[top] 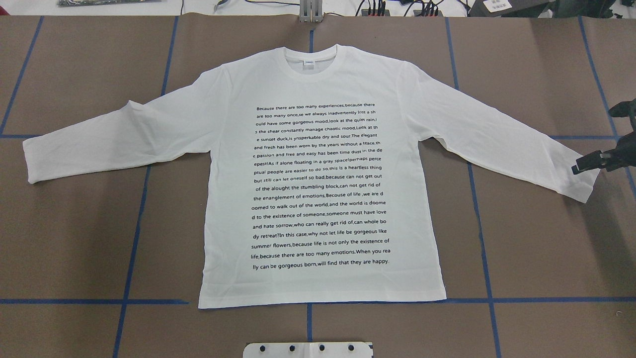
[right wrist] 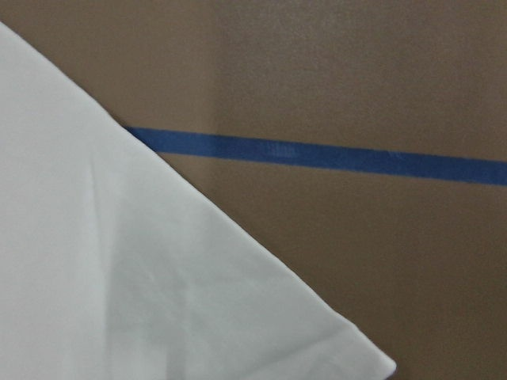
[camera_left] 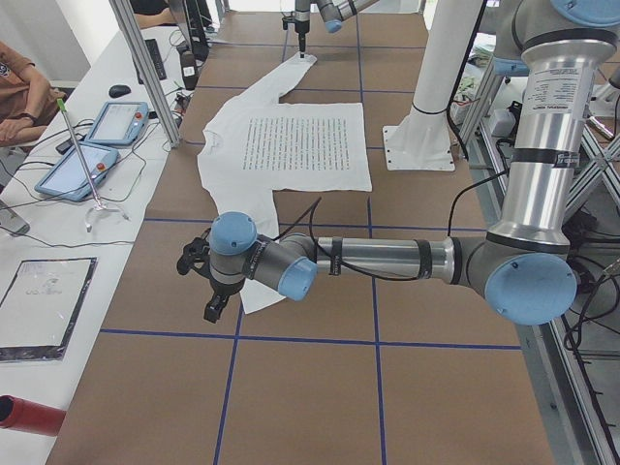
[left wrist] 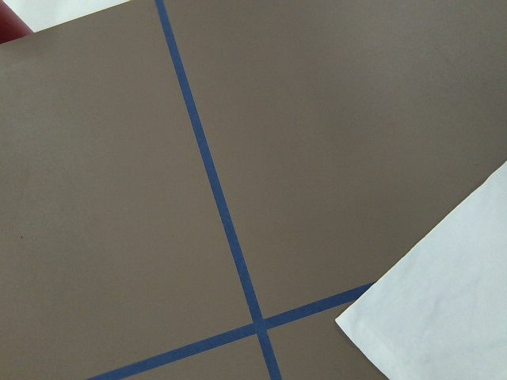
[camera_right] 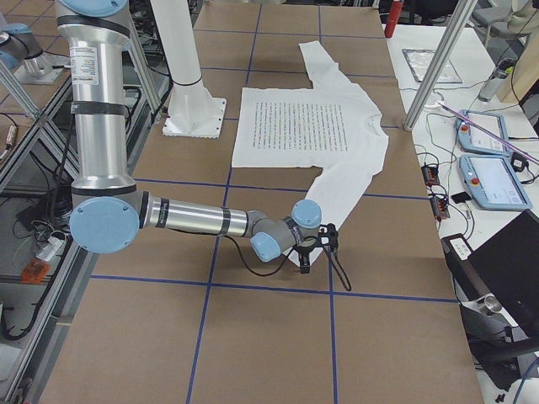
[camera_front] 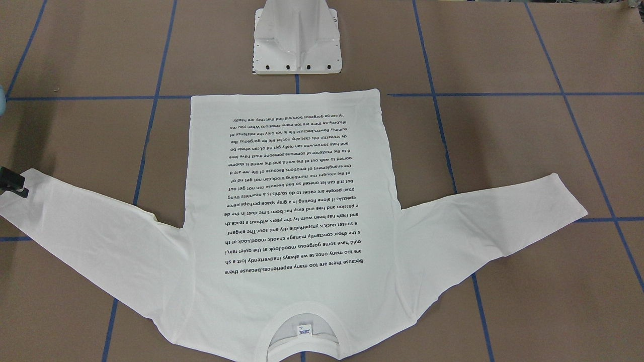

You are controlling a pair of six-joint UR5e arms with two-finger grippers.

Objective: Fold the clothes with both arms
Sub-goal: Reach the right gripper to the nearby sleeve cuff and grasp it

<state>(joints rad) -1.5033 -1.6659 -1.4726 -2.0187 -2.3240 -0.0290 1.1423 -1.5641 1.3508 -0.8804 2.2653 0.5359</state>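
The shirt [top: 318, 174] lies flat and print-up at mid-table [top: 74, 248], its sleeves stretched toward the overhead frame's left and right edges. Our right fingers [top: 579, 167] sit at the right cuff [top: 586, 186], and our left fingers [camera_left: 212, 310] are near the left cuff [top: 31, 159]. Both pairs are open, not gripping. Bare table around both sleeves leaves room to fold inward.

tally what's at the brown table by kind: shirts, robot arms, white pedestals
shirt: 1
arms: 2 (left arm, right arm)
pedestal: 1
total: 4
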